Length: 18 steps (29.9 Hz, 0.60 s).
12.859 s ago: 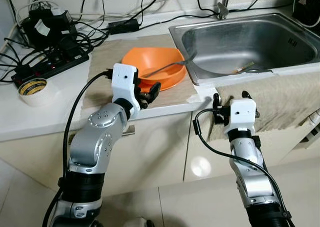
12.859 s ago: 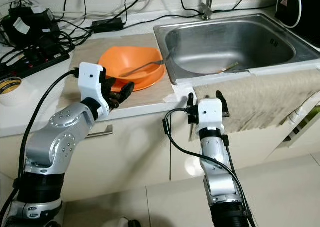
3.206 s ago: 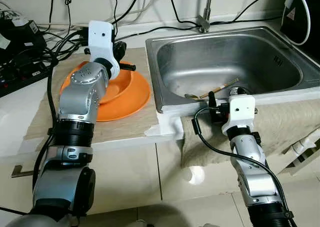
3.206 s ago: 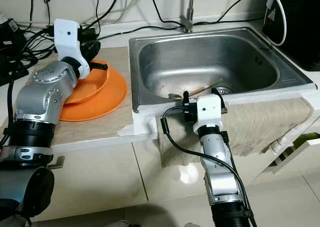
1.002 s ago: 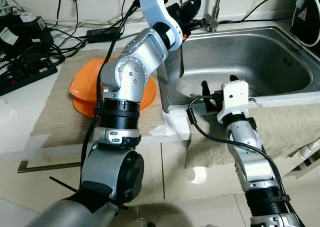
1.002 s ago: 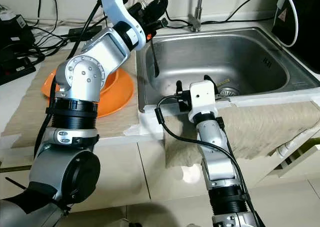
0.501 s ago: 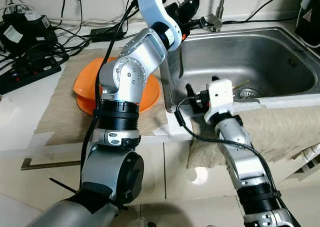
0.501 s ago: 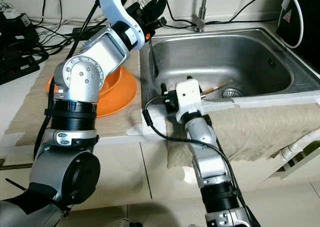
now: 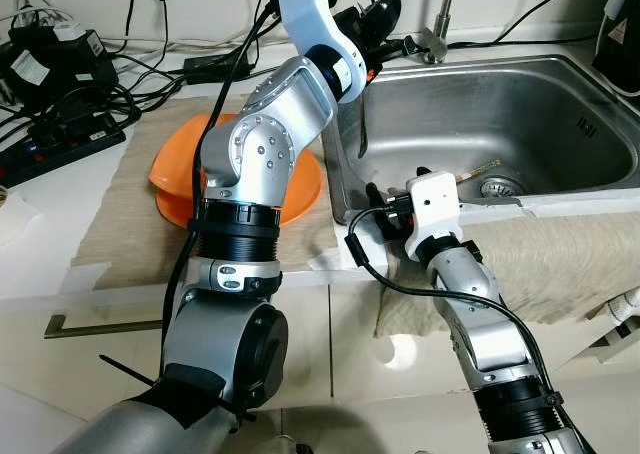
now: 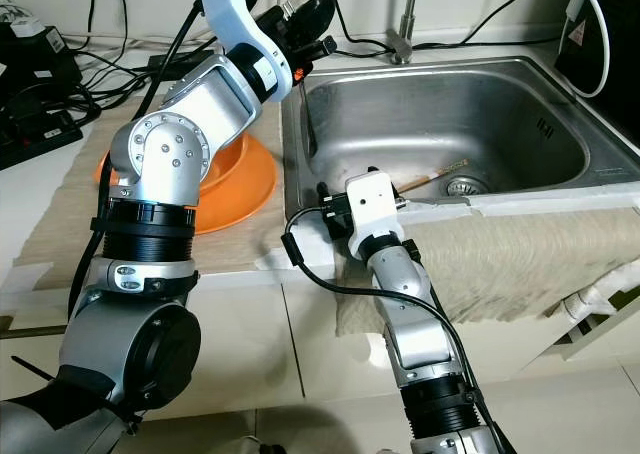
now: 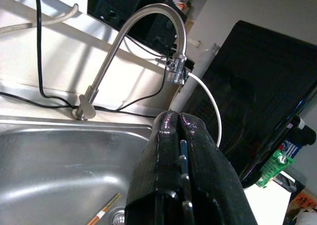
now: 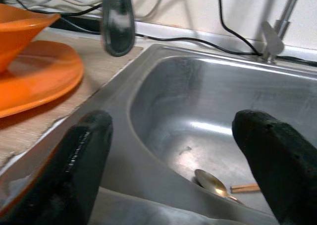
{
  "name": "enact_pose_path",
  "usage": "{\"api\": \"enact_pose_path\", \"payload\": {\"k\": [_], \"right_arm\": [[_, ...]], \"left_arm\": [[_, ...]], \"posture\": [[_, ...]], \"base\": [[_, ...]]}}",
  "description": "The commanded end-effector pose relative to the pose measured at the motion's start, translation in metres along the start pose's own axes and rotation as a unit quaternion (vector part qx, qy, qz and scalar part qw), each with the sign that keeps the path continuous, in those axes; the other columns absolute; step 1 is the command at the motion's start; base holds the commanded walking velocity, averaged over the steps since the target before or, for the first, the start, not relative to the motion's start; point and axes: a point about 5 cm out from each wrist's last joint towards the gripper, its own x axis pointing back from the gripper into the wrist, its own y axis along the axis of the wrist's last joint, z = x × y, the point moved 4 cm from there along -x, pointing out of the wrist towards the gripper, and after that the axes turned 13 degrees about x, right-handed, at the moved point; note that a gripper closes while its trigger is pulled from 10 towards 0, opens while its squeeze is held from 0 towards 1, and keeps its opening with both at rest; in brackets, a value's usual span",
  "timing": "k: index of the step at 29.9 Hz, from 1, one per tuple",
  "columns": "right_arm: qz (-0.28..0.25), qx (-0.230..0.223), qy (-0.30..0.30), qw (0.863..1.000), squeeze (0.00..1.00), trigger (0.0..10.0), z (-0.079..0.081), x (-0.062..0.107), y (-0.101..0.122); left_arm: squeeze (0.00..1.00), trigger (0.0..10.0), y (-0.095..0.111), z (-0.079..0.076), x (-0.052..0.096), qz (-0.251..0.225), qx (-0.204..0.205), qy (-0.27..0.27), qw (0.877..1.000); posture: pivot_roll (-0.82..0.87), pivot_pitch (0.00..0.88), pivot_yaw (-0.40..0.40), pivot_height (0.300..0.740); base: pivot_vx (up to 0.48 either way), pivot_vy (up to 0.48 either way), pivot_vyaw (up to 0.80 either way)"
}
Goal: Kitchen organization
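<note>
My right end effector (image 9: pixel 385 206) sits at the sink's (image 9: pixel 560 84) front rim, fingers spread wide. Just beyond and below it, a spoon (image 12: pixel 212 182) and chopstick (image 9: pixel 478 171) lie on the basin floor, the chopstick's long axis running toward the drain. Farther back, my left end effector (image 10: pixel 318 46), fingers pressed together, holds a fork (image 12: pixel 118 22) over the sink's far-left corner, beside the orange bowl (image 9: pixel 180 164) on the counter (image 9: pixel 40 264). The right arm is nearer the spoon.

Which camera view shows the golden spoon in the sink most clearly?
The right wrist view: the spoon lies unobstructed on the sink floor, bowl visible. In the eye views the right gripper hides its bowl; the left wrist view doesn't show the spoon.
</note>
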Motion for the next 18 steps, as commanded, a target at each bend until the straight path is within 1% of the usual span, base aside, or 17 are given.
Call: {"api": "enact_pose_path", "payload": {"k": [1, 9, 14, 15, 16, 18], "right_arm": [[-0.017, -0.002, 0.007, 1.000, 1.00, 10.0, 0.002, -0.002, 0.012], [-0.029, 0.006, 0.000, 1.000, 1.00, 10.0, -0.002, -0.006, 0.020], [-0.032, 0.024, -0.018, 0.999, 1.00, 10.0, -0.013, -0.011, 0.024], [-0.034, 0.028, -0.023, 0.999, 0.11, 10.0, -0.016, -0.013, 0.026], [-0.037, 0.030, -0.029, 0.998, 0.00, 10.0, -0.020, -0.016, 0.028], [-0.041, 0.032, -0.031, 0.998, 0.00, 10.0, -0.023, -0.020, 0.031]], "left_arm": [[0.00, 0.0, -0.005, -0.007, 0.000, 0.003, 0.005, -0.008, 1.000], [0.00, 0.0, -0.009, -0.007, 0.000, 0.008, 0.013, -0.008, 1.000], [0.00, 0.0, -0.014, -0.012, 0.000, 0.017, 0.021, -0.015, 1.000], [0.00, 0.0, -0.015, -0.012, 0.001, 0.019, 0.022, -0.016, 0.999], [0.00, 0.0, -0.018, -0.013, 0.001, 0.024, 0.027, -0.017, 0.999], [0.00, 0.0, -0.022, -0.014, 0.001, 0.030, 0.035, -0.017, 0.999]], "posture": [[-0.03, 0.000, 0.085, 0.740], [-0.04, 0.000, 0.083, 0.740], [-0.04, 0.000, 0.084, 0.740], [-0.04, 0.000, 0.084, 0.740], [-0.04, 0.000, 0.084, 0.740], [-0.04, 0.000, 0.084, 0.740]], "base": [[0.000, 0.000, 0.00], [0.000, 0.000, 0.00], [0.000, 0.000, 0.00], [0.000, 0.000, 0.00], [0.000, 0.000, 0.00], [0.000, 0.000, 0.00]]}}
